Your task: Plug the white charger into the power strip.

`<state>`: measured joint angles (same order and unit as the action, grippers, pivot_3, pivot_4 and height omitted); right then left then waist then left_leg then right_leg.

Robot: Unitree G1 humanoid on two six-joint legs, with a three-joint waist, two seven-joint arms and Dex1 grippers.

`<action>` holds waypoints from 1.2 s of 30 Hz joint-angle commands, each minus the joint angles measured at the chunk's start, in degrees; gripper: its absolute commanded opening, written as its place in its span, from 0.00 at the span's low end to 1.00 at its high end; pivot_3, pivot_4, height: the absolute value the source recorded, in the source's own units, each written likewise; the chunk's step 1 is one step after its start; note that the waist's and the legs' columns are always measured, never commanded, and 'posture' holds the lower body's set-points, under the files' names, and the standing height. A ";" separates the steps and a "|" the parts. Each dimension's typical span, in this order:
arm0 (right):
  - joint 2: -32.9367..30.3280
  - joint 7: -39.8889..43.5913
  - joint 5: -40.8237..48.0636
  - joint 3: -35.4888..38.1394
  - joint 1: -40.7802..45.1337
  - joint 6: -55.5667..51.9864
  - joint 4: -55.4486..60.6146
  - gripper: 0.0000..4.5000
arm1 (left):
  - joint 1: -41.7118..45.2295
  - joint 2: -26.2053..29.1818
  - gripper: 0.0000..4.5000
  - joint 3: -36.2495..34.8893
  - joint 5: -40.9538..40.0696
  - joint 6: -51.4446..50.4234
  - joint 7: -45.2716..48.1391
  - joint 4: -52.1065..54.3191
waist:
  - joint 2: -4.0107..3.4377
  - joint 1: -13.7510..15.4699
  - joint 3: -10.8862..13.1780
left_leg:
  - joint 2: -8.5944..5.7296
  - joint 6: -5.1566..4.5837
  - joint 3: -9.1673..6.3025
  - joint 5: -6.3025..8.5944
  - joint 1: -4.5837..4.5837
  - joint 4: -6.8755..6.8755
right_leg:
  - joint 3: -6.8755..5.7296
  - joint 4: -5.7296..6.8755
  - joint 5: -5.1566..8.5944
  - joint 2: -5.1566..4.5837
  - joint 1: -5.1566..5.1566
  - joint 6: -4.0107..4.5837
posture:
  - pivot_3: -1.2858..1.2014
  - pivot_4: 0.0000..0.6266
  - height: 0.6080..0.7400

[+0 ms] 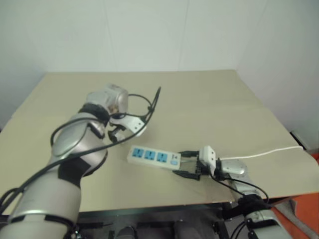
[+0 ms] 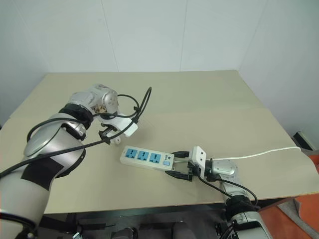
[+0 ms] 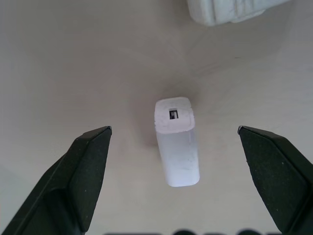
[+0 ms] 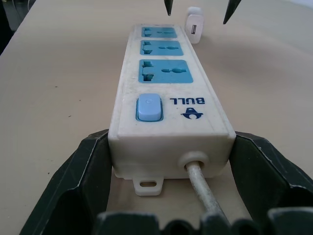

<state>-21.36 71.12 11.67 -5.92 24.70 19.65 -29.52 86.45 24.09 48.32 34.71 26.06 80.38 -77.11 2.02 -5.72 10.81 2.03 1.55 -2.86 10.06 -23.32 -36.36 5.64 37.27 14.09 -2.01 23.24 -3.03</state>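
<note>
From the head I see the strip (image 2: 148, 159) flat on the tan table (image 2: 209, 99), its cord (image 2: 269, 151) running off to the right. My right gripper (image 2: 181, 165) straddles the cord end – fingers on either side, apparently pressed to the casing. My left gripper (image 2: 110, 133) points down just beyond the strip's far end, a black cable (image 2: 142, 107) looping over its wrist.

Left wrist: the charger (image 3: 177, 140) lies on bare table between wide-spread fingers (image 3: 83, 171), untouched.

Right wrist: the strip's end sits between my fingers (image 4: 83, 186); the charger (image 4: 194, 24) lies just past the far end.
</note>
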 commanded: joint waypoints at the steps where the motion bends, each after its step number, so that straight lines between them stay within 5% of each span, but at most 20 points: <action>1: 0.70 -0.26 -2.58 -3.39 -2.34 -1.11 -0.71 0.76 | -0.21 -0.61 1.00 -2.36 0.44 -0.48 0.50 -0.07 | 0.01 0.02 0.00 | 0.00 0.00 0.00 0.00 0.00 0.00 | 0.00 0.00 0.00 0.00 -0.01 0.00 | 0.52 0.24 1.00; 23: -0.26 -2.10 -3.01 -3.87 -4.11 -2.19 1.34 0.76 | -3.41 -2.43 1.00 -4.17 6.59 -2.49 -2.33 -0.78 | 0.02 0.11 -0.01 | -0.01 0.00 -0.02 0.00 0.03 -0.01 | -0.01 0.04 0.00 0.00 -0.04 0.00 | 0.52 0.24 1.00; 26: -0.36 -2.23 -3.16 -4.00 -4.23 -2.30 1.39 0.76 | -3.56 -2.66 0.88 -4.51 6.52 -2.88 -2.40 -0.83 | 0.03 0.13 -0.02 | -0.02 0.00 -0.03 0.00 0.03 0.00 | -0.01 0.04 0.00 0.00 -0.04 0.00 | 0.52 0.24 1.00; 35: -0.72 -2.42 -3.36 -4.12 -4.37 -2.52 1.68 0.76 | -3.82 -2.73 0.22 -5.50 6.86 -3.01 -2.75 -0.97 | 0.03 0.17 -0.02 | -0.02 0.00 -0.03 0.00 0.02 -0.01 | -0.01 0.04 0.00 0.00 -0.04 0.00 | 0.52 0.24 1.00; 36: -0.74 -2.44 -3.43 -4.16 -4.31 -2.52 1.62 0.76 | -3.74 -2.67 0.22 -5.32 7.24 -2.87 -3.10 -0.94 | 0.03 0.17 -0.02 | -0.03 0.00 -0.03 0.00 0.02 -0.01 | -0.01 0.04 0.00 -0.01 -0.05 0.00 | 0.52 0.24 1.00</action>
<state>-21.90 68.07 11.40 -6.33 22.31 18.92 -26.02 82.40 21.23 43.67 41.65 23.39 77.43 -78.20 2.06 -5.55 10.79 2.00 1.56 -2.89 10.06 -23.29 -36.37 5.63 37.30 14.09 -2.02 23.20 -3.03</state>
